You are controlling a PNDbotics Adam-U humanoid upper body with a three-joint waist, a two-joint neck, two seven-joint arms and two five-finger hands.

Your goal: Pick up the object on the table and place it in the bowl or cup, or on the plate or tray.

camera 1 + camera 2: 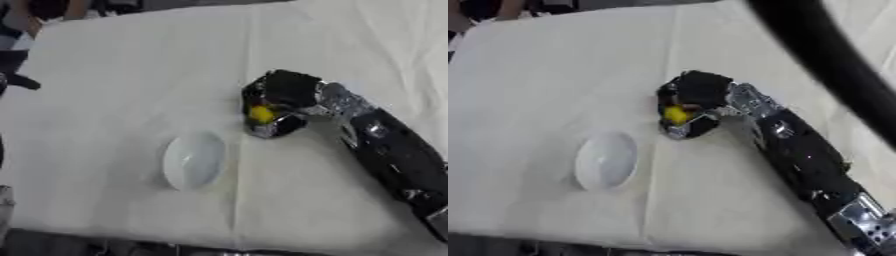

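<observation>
A small yellow object (260, 114) sits inside my right hand (282, 95), whose black fingers curl round it from above and below. The hand rests on the white cloth, just right of and a little beyond a white bowl (193, 160). The bowl holds nothing that I can see. My right forearm (394, 150) runs in from the lower right. My left hand shows in part at the left edge of the left eye view.
A white cloth covers the table (131, 75), with a crease running down past the bowl. A dark band (833, 65) crosses the upper right of the right eye view. The table's near edge (175, 245) lies at the bottom.
</observation>
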